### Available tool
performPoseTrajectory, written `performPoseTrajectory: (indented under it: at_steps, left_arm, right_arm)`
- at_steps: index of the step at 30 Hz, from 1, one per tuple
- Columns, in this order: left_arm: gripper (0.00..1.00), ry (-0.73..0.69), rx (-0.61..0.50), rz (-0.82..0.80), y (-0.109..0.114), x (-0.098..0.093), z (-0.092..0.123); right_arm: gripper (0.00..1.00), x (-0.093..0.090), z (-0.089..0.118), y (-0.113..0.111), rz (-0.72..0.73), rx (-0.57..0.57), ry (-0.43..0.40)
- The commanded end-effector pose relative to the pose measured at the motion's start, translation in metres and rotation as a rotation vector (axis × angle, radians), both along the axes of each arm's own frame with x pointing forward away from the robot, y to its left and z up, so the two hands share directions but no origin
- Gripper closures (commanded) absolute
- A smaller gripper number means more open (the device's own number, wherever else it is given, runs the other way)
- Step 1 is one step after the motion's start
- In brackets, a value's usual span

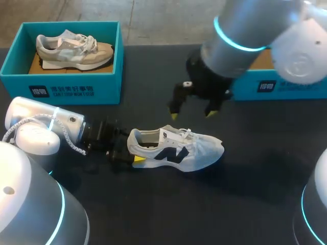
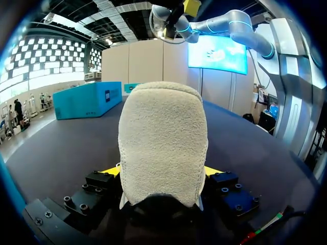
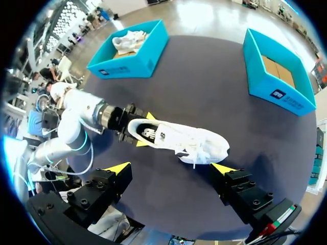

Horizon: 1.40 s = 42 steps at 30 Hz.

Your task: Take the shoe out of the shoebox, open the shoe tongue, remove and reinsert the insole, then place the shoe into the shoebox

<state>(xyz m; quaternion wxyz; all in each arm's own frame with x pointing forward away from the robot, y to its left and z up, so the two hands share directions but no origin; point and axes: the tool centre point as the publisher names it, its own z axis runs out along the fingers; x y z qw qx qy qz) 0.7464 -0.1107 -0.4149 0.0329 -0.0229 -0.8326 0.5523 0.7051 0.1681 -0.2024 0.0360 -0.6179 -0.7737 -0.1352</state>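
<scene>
A white sneaker with a dark logo [image 1: 176, 150] lies on its sole on the dark table, toe pointing right. My left gripper [image 1: 133, 149] is shut on its heel, one yellow tip on each side. The left wrist view shows the heel [image 2: 163, 143] filling the space between the fingers [image 2: 110, 171]. My right gripper [image 1: 192, 115] hangs open above the laces, touching nothing. In the right wrist view the shoe [image 3: 179, 140] lies ahead of that gripper [image 3: 171, 168], with the left gripper [image 3: 143, 130] at its heel. An open teal shoebox [image 1: 286, 87] stands at the back right, partly hidden by my right arm.
A second teal shoebox [image 1: 61, 89] at the back left holds a beige sneaker [image 1: 74, 50]. In the right wrist view the right-hand box [image 3: 278, 89] shows only a cardboard floor. Bare dark tabletop [image 1: 204, 204] stretches in front of the shoe.
</scene>
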Motion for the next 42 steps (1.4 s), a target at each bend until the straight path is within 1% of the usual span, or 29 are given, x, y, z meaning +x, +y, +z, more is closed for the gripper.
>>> performPoseTrajectory:
  at_steps: [1, 5, 8, 16, 18, 42]
  left_arm:
    - [1.00, 0.000, 0.003, 0.000, -0.003, 0.000, -0.004]
    - [1.00, 0.000, 0.003, 0.000, -0.003, 0.000, -0.004]
    - [1.00, 0.000, 0.003, 0.000, -0.003, 0.000, -0.004]
    - [1.00, 0.000, 0.003, 0.000, -0.003, 0.000, -0.004]
    - [1.00, 0.000, 0.003, 0.000, -0.003, 0.000, -0.004]
    - [1.00, 0.000, 0.003, 0.000, -0.003, 0.000, -0.004]
  right_arm:
    - [0.00, 0.013, -0.029, 0.038, -0.019, -0.213, 0.160]
    - [0.00, 0.009, -0.045, 0.042, -0.046, -0.213, 0.184]
    - [0.00, 0.007, -0.056, 0.044, -0.070, -0.235, 0.196]
    - [0.00, 0.001, -0.080, 0.039, -0.123, -0.264, 0.216]
    - [0.00, 0.000, -0.084, 0.037, -0.138, -0.267, 0.235]
    - [0.00, 0.000, -0.084, 0.037, -0.138, -0.267, 0.235]
